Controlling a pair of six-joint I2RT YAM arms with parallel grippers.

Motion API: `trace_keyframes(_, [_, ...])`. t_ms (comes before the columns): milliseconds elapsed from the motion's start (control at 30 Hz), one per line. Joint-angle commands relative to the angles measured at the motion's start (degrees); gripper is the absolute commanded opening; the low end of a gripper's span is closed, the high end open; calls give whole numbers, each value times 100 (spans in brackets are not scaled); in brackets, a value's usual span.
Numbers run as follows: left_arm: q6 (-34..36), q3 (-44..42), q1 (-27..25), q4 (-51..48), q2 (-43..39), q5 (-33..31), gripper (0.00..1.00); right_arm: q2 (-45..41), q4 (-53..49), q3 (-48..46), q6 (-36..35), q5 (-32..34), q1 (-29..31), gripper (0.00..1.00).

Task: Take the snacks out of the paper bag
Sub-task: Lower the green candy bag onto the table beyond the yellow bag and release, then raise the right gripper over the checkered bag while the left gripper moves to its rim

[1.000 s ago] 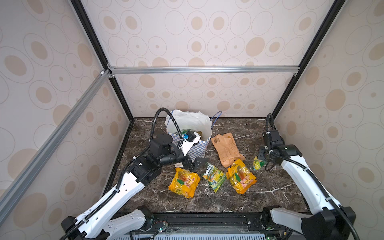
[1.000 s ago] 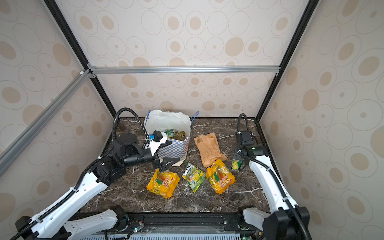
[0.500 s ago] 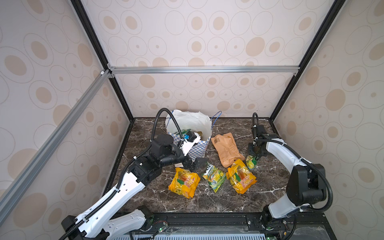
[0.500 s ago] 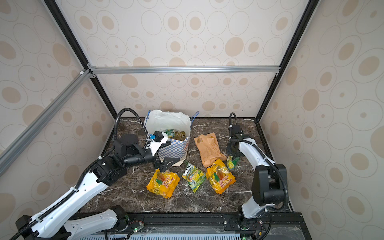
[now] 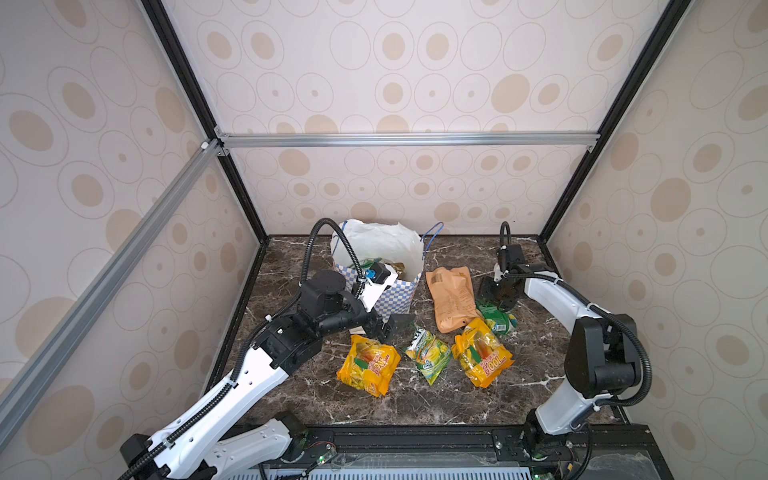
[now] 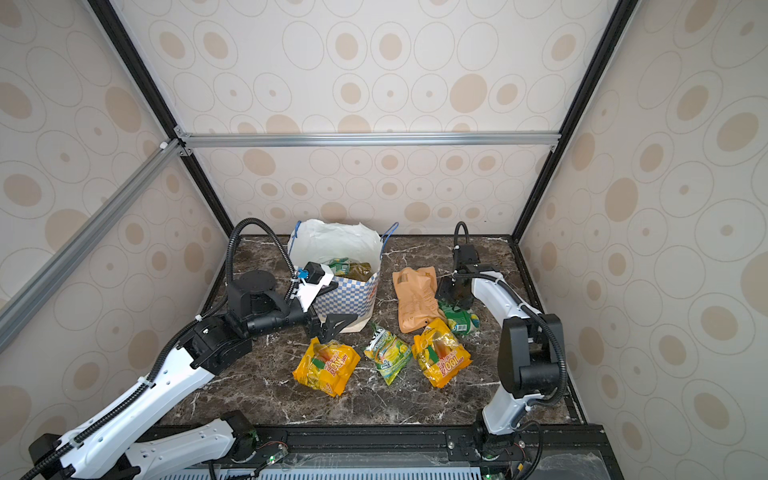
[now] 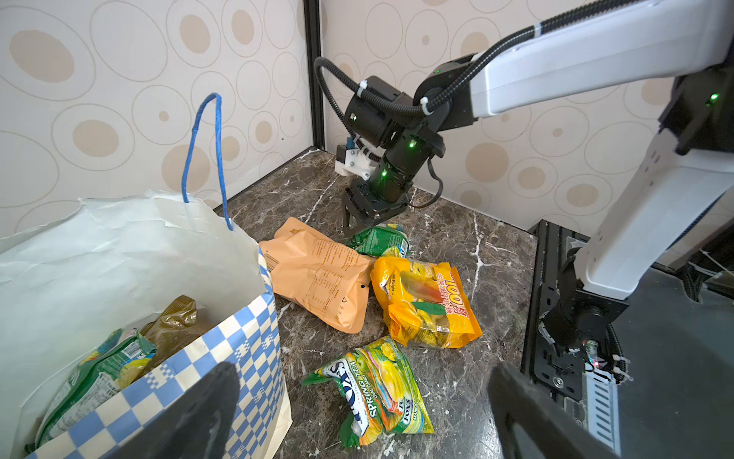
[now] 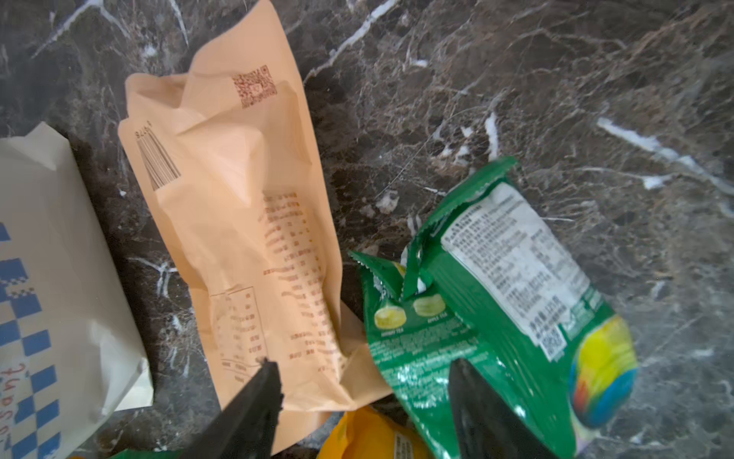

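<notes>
With right claw (image 8: 365,369) parted just above the green packet (image 8: 496,318), lying on the table (image 8: 556,79) beside the pouch (image 8: 246,222), lift straight up, clear of its crimped edge; with left claw (image 5: 390,328) wide apart before the bag (image 5: 378,237), reach in from above for the packets (image 7: 99,369) inside

Bright, even light (soft right-wrist blur)
</notes>
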Motion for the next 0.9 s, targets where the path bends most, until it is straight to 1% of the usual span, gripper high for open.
trace_keyframes(0, [-60,32,-56,91,-75,-229,98,-600,-279,294,79,106,24,72])
trace_keyframes(133, [-143,67,-61,98,-91,-528,98,-1148,-327,371,67,-20,40,72])
trace_keyframes(267, [-302,164,-59,74,-77,-992,98,-1626,-376,625,57,-264,166,73])
trace_keyframes(333, [-452,229,-58,5,-70,-1541,98,-1754,-438,859,28,-359,301,73])
trace_keyframes(467, [-744,419,-38,-316,27,-3333,98,-1839,-533,1502,-192,-246,848,77])
trace_keyframes(500, [-724,522,17,-413,109,-3633,98,-1811,-545,1697,-266,-180,1105,79])
trace_keyframes(533, [-687,678,99,-532,221,-3798,98,-1756,-559,1906,-346,-90,1331,81])
trace_keyframes(667, [-481,1255,485,-843,708,-4081,98,-1334,-720,2789,-556,35,2083,87])
trace_keyframes(733, [-354,1493,730,-943,950,-4220,98,-916,-936,3426,-623,-30,2397,88])
trace_keyframes(800, [-308,1697,1019,-975,1128,-4219,98,-437,-1212,4086,-706,-60,2653,88])
trace_keyframes(867, [-307,1814,1362,-941,1264,-4040,98,84,-1486,4794,-799,-71,2858,88])
